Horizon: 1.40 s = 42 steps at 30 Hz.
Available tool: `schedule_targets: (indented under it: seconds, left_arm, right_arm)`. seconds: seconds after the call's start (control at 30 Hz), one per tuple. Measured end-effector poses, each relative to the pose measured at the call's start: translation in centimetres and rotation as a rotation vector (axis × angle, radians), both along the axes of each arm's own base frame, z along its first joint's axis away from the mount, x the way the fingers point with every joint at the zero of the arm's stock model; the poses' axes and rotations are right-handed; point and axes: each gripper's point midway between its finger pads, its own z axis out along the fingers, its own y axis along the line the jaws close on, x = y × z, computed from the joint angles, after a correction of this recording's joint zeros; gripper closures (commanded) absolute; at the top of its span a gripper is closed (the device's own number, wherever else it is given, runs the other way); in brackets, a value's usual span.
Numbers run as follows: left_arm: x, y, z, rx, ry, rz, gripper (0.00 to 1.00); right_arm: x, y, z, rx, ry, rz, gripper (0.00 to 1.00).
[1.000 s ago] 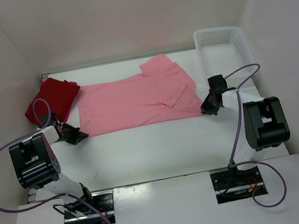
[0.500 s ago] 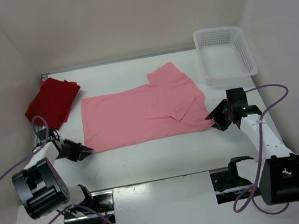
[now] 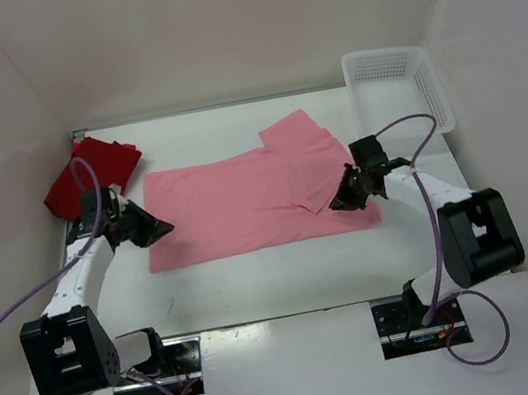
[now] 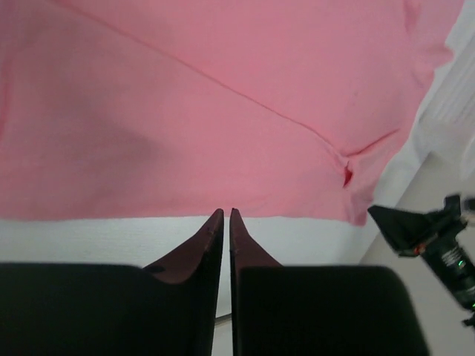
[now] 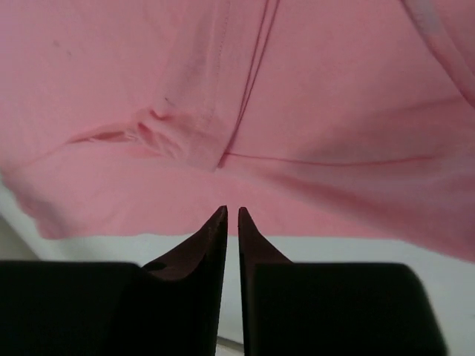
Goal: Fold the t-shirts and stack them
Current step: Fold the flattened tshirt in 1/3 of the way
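Observation:
A light pink t-shirt (image 3: 244,201) lies spread flat across the middle of the table, with one sleeve folded in over its right part. A red t-shirt (image 3: 88,174) lies folded at the back left corner. My left gripper (image 3: 160,229) sits at the pink shirt's left edge. In the left wrist view it (image 4: 226,213) is shut, its tips at the hem of the pink cloth (image 4: 185,111) with nothing seen between them. My right gripper (image 3: 338,203) is over the folded sleeve. In the right wrist view it (image 5: 231,210) is shut just past the hem (image 5: 297,89).
A white mesh basket (image 3: 396,89) stands at the back right corner. White walls close in the table on the left, back and right. Purple cables loop off both arms. Bare white tabletop (image 3: 277,276) runs between the shirt and the arm bases.
Both arms swung inward onto the pink shirt: the left gripper from the table beside its near-left corner to its left edge, the right from the near-right corner to the folded sleeve. Both jaws stayed about shut.

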Motion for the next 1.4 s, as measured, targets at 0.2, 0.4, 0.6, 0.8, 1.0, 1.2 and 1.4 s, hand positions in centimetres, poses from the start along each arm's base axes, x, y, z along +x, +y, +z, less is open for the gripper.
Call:
schedule_targets:
  seconds: [0.2, 0.4, 0.6, 0.8, 1.0, 1.2, 1.4]
  left_arm:
    - [2.3, -5.7, 0.0, 0.050, -0.058, -0.171, 0.93]
    - [1.8, -8.7, -3.2, 0.077, 0.027, -0.235, 0.92]
    - [2.3, -8.5, -3.6, 0.117, 0.012, -0.220, 0.90]
    - [1.2, -7.9, -5.0, 0.142, 0.052, -0.208, 0.90]
    - [1.2, -7.1, -5.5, 0.158, 0.064, -0.186, 0.90]
    - [1.5, -5.7, -5.6, 0.170, 0.072, -0.145, 0.90]
    - [1.5, -5.7, -5.6, 0.168, 0.075, -0.143, 0.90]
  right_arm:
    - [0.3, 1.9, -3.9, -0.019, 0.064, 0.072, 0.65]
    - [0.7, 3.0, -5.1, -0.004, 0.064, 0.102, 0.64]
    - [1.4, 3.5, -4.8, 0.011, 0.040, 0.108, 0.65]
    - [2.0, 3.9, -4.8, 0.014, 0.027, 0.113, 0.64]
    - [2.8, 4.1, -5.1, 0.011, 0.031, 0.118, 0.82]
    - [4.9, 4.6, -3.6, 0.012, -0.014, 0.129, 0.94]
    - [9.2, 6.1, -1.9, 0.034, -0.065, 0.142, 0.98]
